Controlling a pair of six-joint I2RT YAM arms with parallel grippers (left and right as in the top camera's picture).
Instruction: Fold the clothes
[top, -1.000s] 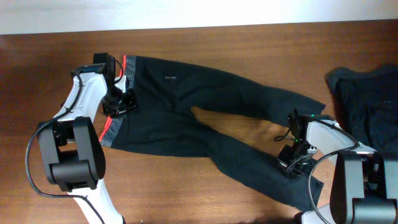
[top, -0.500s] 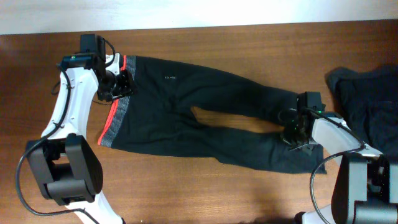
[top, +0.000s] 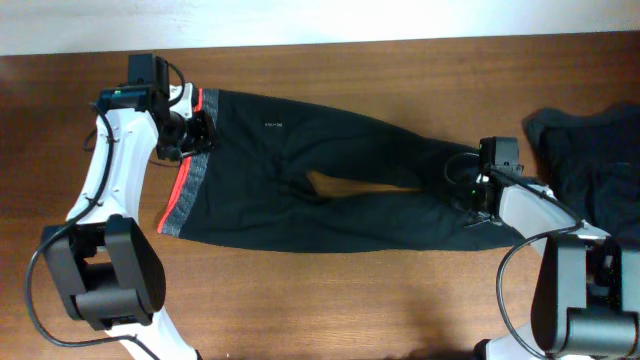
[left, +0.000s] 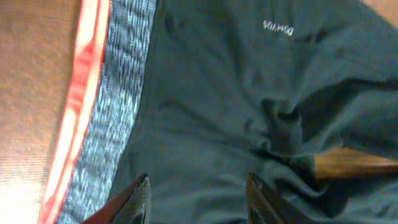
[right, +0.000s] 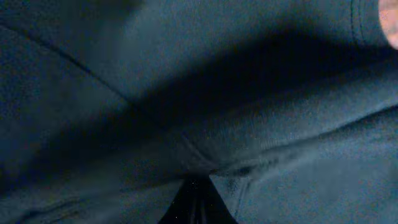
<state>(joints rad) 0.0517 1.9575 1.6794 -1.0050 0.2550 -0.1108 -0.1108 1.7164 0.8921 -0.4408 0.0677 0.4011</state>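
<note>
The black trousers (top: 300, 140) lie flat across the table, with the grey waistband edged in red (top: 183, 190) at the left and both legs running right. The near leg lies close beside the far leg, with a thin wedge of bare wood (top: 360, 190) between them. My left gripper (top: 200, 135) hovers open and empty over the fabric just right of the waistband (left: 118, 93); its fingertips (left: 199, 186) frame dark cloth (left: 217, 106). My right gripper (top: 472, 200) is shut on the near leg's end, and the pinched fabric (right: 280, 155) bunches at its fingers (right: 196, 190).
A dark rumpled heap of other garments (top: 595, 170) lies at the right edge, just beyond my right arm. The table's back edge meets a white wall (top: 320, 20) at the top.
My right gripper has dragged the near leg's end from the table's front up against the far leg. My left gripper moved farther back along the waistband, then held still.
</note>
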